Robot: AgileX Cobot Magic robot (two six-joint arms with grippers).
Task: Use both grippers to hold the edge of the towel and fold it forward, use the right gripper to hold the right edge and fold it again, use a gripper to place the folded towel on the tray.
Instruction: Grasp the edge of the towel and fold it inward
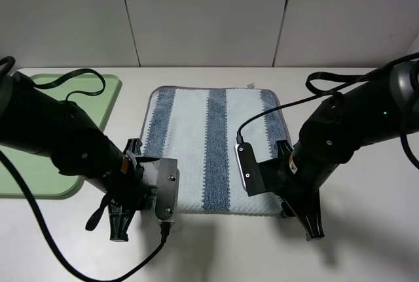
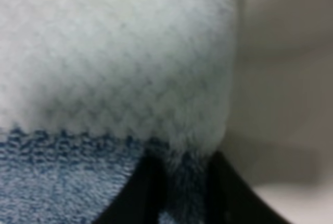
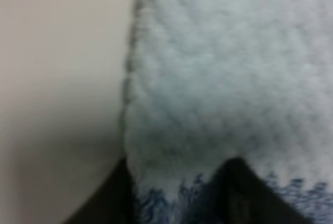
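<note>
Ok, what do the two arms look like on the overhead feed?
Both are bulky and matte black. The left arm carries a silvery-grey plate with screws and a looping black cable. The right arm has a dark plate with a light edge, a black cable, and a small green light.

Two bulky matte-black arms (image 1: 59, 138), looping black cables (image 1: 84, 70), silvery-grey plate (image 1: 167, 187).

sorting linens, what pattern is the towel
The towel has pale-blue and dark-blue stripes, grey hem; clearest in exterior high view.
</note>
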